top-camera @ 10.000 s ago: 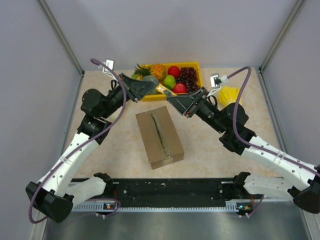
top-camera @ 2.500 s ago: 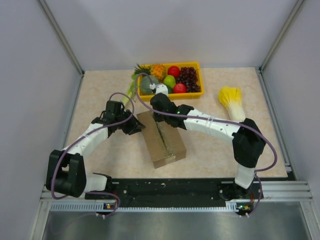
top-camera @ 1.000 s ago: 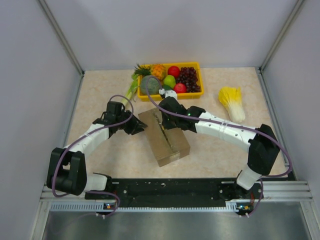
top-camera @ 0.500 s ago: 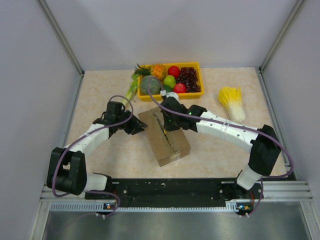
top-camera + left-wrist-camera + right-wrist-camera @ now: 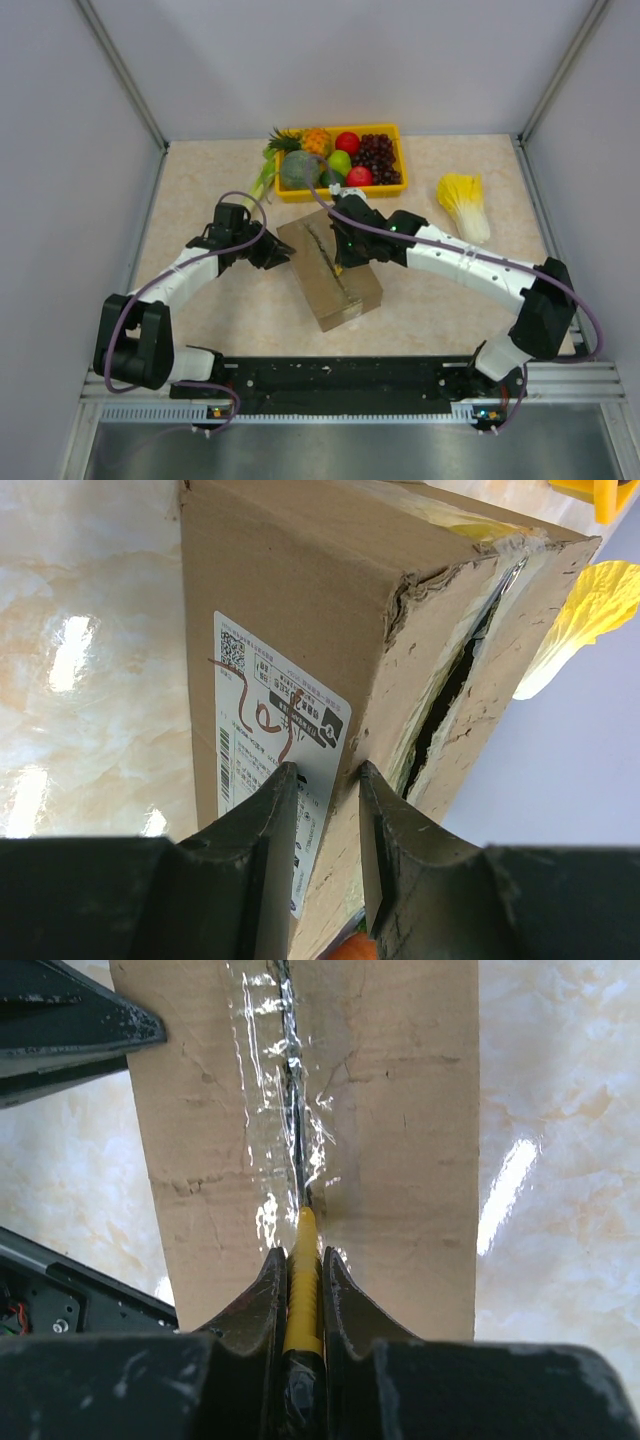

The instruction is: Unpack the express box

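Observation:
The express box (image 5: 345,290), a brown carton, lies at the table's middle with its taped seam (image 5: 290,1080) facing up. My right gripper (image 5: 345,250) hangs over the seam, shut on a yellow-handled knife (image 5: 303,1250). The knife tip sits in the tape slit. My left gripper (image 5: 283,252) is at the box's far-left corner. Its fingers (image 5: 283,790) stand slightly apart, pinching the box (image 5: 290,590) edge by the white label (image 5: 270,710). The seam gapes dark (image 5: 450,690) in the left wrist view. The left gripper (image 5: 70,1035) also shows beside the box (image 5: 400,1110).
A yellow tray (image 5: 385,127) of fruit stands at the back, just behind the box. A yellow-white cabbage (image 5: 462,205) lies at the right and a green stalk (image 5: 262,180) left of the tray. Grey walls close in both sides. A black rail (image 5: 340,375) runs along the near edge.
The right gripper has slid the knife along the seam towards the near end, its arm swinging right. The box has shifted slightly right. The left arm has come down to the box.

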Controlling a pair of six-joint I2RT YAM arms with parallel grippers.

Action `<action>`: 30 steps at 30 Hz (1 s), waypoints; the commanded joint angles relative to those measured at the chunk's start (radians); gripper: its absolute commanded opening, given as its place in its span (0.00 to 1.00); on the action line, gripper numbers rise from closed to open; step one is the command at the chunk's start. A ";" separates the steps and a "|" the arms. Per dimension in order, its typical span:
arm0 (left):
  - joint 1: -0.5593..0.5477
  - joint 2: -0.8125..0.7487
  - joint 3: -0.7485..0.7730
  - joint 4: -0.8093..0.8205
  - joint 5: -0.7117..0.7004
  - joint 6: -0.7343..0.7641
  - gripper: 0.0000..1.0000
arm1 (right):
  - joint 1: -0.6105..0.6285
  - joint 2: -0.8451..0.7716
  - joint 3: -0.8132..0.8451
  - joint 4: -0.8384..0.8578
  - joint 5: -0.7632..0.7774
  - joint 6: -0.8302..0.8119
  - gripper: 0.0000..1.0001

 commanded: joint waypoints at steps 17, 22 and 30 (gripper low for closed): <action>0.009 0.033 -0.035 -0.005 -0.133 -0.034 0.17 | 0.014 -0.141 -0.110 -0.041 -0.079 0.008 0.00; 0.010 0.031 -0.035 -0.005 -0.136 -0.034 0.17 | 0.014 -0.161 -0.125 -0.045 -0.103 0.013 0.00; 0.014 0.031 -0.031 -0.008 -0.138 -0.036 0.17 | 0.014 -0.190 -0.147 -0.068 -0.121 0.021 0.00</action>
